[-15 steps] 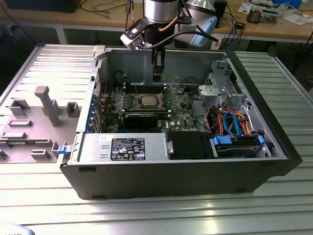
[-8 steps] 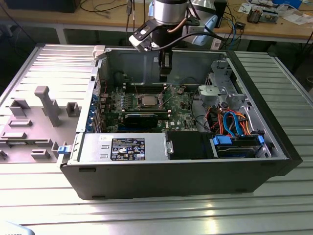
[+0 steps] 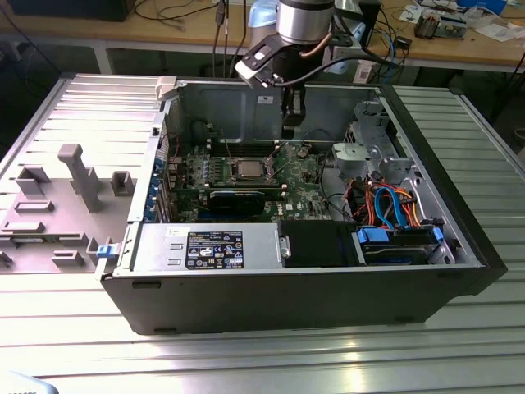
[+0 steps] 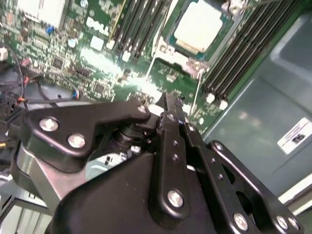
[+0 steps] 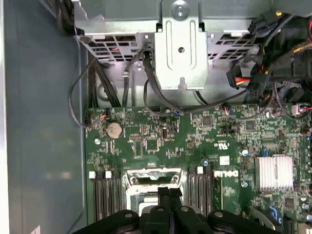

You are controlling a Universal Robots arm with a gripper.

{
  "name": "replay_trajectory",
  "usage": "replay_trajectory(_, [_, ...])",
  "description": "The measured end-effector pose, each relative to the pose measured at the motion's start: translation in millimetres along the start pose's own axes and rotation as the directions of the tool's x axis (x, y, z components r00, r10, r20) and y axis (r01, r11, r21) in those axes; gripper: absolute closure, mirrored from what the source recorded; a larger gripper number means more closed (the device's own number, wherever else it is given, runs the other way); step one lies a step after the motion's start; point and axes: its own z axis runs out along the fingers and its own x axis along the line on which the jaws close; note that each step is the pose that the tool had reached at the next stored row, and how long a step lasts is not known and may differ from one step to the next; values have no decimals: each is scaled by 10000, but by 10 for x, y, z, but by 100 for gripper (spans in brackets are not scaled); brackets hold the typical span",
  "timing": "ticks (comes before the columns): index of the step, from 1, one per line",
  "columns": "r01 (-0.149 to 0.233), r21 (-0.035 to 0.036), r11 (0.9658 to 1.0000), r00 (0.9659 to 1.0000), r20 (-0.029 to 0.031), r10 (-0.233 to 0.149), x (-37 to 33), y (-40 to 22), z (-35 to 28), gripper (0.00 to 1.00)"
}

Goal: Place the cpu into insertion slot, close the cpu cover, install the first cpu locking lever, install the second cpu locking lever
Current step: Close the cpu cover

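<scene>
The cpu (image 3: 246, 170) (image 4: 199, 27) shows its dull silver top lying flat in the insertion slot (image 5: 152, 176) on the green motherboard (image 3: 308, 176). The cpu cover (image 4: 165, 48), a thin silvery frame, lies around the chip. Two thin wire levers (image 4: 196, 92) stick up and away from the socket, unlatched. My gripper (image 3: 290, 130) (image 4: 170, 100) (image 5: 169, 190) hangs above the board inside the case. It is a little to the exterior view's right of the chip, shut with nothing between its fingers and touching nothing.
Long memory slots (image 4: 139, 24) flank the socket on both sides. A black card (image 3: 238, 199) lies in front of the chip. A drive cage (image 3: 369, 148) and coloured cables (image 3: 385, 205) fill the case's right. The labelled power supply (image 3: 215, 249) sits along the front.
</scene>
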Motion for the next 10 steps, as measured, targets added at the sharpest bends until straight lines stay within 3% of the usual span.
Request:
replay_trajectory(4, [1,43,10000,10000,-2,-1,3,92,24,89])
replay_trajectory(10, [60,123,9999,10000,0,-60,11,251,122,89])
